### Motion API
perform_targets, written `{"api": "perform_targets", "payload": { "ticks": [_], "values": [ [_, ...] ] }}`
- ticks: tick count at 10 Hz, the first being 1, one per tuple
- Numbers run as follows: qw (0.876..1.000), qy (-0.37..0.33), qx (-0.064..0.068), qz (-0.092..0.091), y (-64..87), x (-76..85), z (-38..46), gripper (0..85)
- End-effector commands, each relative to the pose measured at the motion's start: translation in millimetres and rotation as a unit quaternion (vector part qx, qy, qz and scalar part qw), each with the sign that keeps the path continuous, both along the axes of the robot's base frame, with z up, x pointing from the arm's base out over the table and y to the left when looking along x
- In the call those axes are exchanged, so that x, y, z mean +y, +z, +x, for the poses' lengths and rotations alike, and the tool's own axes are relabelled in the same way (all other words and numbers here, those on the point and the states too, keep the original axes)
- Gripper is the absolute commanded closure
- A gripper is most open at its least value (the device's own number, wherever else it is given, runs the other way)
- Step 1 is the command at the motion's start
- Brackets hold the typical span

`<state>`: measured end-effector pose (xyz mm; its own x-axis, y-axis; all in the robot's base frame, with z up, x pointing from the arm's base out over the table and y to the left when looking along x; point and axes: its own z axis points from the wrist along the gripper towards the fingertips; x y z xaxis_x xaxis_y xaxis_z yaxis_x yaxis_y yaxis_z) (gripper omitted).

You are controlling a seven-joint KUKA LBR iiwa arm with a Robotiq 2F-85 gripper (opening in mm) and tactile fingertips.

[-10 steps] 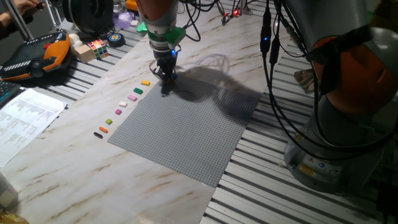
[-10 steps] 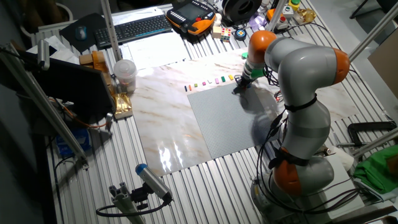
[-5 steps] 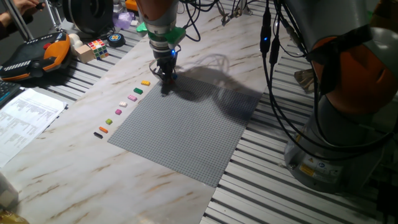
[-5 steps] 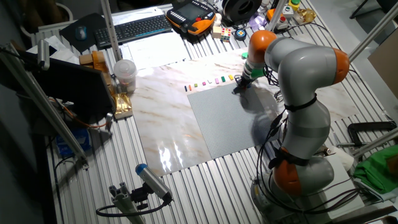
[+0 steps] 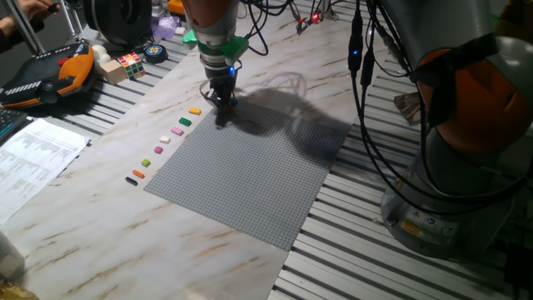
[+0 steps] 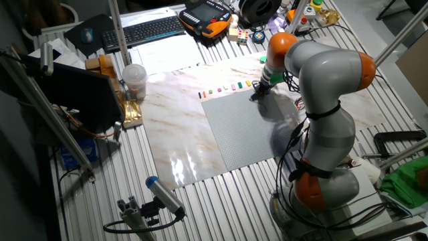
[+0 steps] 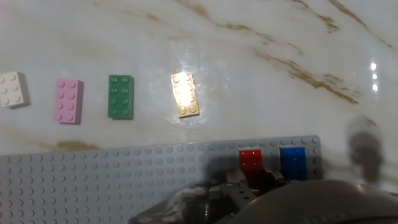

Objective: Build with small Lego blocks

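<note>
My gripper (image 5: 223,103) stands low over the far corner of the grey baseplate (image 5: 250,175), its dark fingers close together. In the hand view the gripper (image 7: 252,180) is shut on the near end of a red brick (image 7: 251,159) that sits on the baseplate (image 7: 124,180). A blue brick (image 7: 293,160) is stuck on the plate right beside the red one. On the marble past the plate's edge lie a yellow brick (image 7: 186,94), a green brick (image 7: 120,96), a pink brick (image 7: 68,101) and a white brick (image 7: 13,89). The row runs on to an orange brick (image 5: 138,173) and a black brick (image 5: 131,179).
A multicoloured puzzle cube (image 5: 131,62) and an orange-trimmed pendant (image 5: 46,75) lie at the back left, with a printed sheet (image 5: 33,154) at the left edge. The robot's base (image 5: 450,200) and hanging cables fill the right side. A cup (image 6: 134,79) and a keyboard (image 6: 144,30) stand beyond the marble.
</note>
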<state>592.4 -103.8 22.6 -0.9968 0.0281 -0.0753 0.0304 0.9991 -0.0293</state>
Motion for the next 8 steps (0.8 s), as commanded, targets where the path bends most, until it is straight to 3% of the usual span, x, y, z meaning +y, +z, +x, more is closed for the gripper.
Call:
{"api": "perform_targets", "payload": {
  "ticks": [1,7,8],
  "values": [
    [1.0,0.0,0.0,-0.001,-0.9,0.4,0.0,84.3],
    [1.0,0.0,-0.001,-0.001,-1.2,0.5,0.0,84.3],
    [1.0,-0.001,-0.001,0.001,-1.1,0.5,0.0,78.7]
  ]
}}
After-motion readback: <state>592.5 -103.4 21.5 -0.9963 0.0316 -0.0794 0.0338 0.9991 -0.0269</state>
